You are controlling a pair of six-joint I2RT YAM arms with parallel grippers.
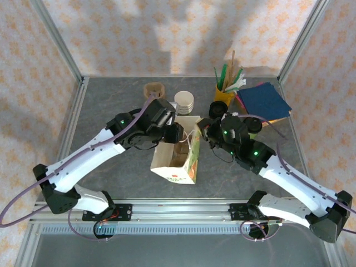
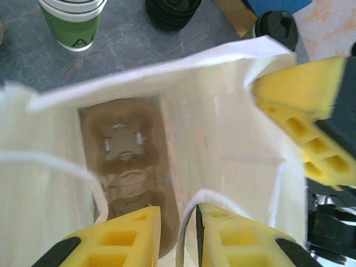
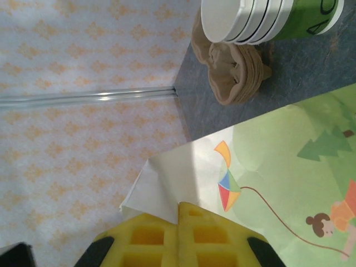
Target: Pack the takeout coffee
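Note:
A paper bag [image 1: 177, 161] printed with a kite scene stands open at mid-table. My left gripper [image 1: 177, 133] hangs over its mouth. In the left wrist view its jaws [image 2: 178, 214] stand a narrow gap apart with the bag's white cord handle [image 2: 189, 233] between them, lying against one finger. A brown cup carrier [image 2: 125, 161] lies at the bag's bottom. My right gripper [image 3: 179, 206] is shut on the bag's top edge [image 3: 161, 183] at the right side [image 1: 207, 133]. The takeout coffee, with its black lid [image 2: 276, 28], stands outside the bag behind my right arm [image 1: 254, 127].
Behind the bag are a stack of lidless white-and-green cups [image 1: 183, 102], a stack of brown carriers [image 1: 153, 89] and a pile of black lids [image 1: 218, 109]. A yellow cup of stirrers [image 1: 224, 92] and a blue pad [image 1: 262, 101] are at the back right. Frame walls enclose the table.

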